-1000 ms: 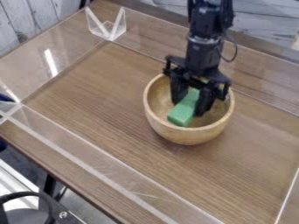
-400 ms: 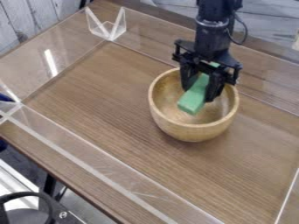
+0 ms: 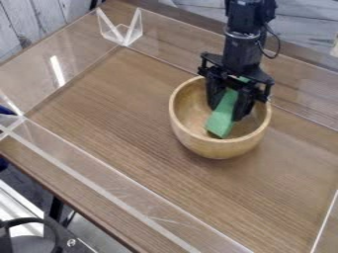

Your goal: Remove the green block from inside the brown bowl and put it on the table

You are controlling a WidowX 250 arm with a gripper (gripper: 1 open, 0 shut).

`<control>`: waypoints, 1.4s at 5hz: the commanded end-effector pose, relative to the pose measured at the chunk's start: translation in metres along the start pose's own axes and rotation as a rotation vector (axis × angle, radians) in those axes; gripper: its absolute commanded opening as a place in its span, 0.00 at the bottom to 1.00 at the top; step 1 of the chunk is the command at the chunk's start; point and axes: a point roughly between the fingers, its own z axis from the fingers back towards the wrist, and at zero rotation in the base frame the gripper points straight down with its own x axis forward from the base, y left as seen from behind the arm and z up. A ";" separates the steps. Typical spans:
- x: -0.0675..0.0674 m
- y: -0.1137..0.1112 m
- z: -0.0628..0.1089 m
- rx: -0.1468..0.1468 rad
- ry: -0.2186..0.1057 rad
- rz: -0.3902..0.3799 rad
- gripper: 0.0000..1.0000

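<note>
The brown bowl (image 3: 199, 141) stands right of centre on the table (image 3: 106, 119). The green block (image 3: 223, 117) stands tilted inside it, its lower end down in the bowl and its upper end between my fingers. My black gripper (image 3: 239, 92) points straight down over the bowl's far side and is shut on the block's upper end. The bottom of the bowl under the block is hidden.
Low clear acrylic walls (image 3: 53, 69) border the tabletop on all sides. A clear bracket (image 3: 122, 28) stands at the far left corner. A dark cable loop (image 3: 20, 237) lies outside the near left edge.
The arm, the held block and the bowl have all shifted a little to the right and away. The block stays gripped and tilted in the bowl.
</note>
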 end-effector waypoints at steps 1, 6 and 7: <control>0.011 0.003 0.005 0.004 -0.043 -0.004 0.00; 0.013 0.017 -0.001 -0.001 -0.051 0.009 0.00; 0.010 0.018 0.015 0.000 -0.087 0.011 0.00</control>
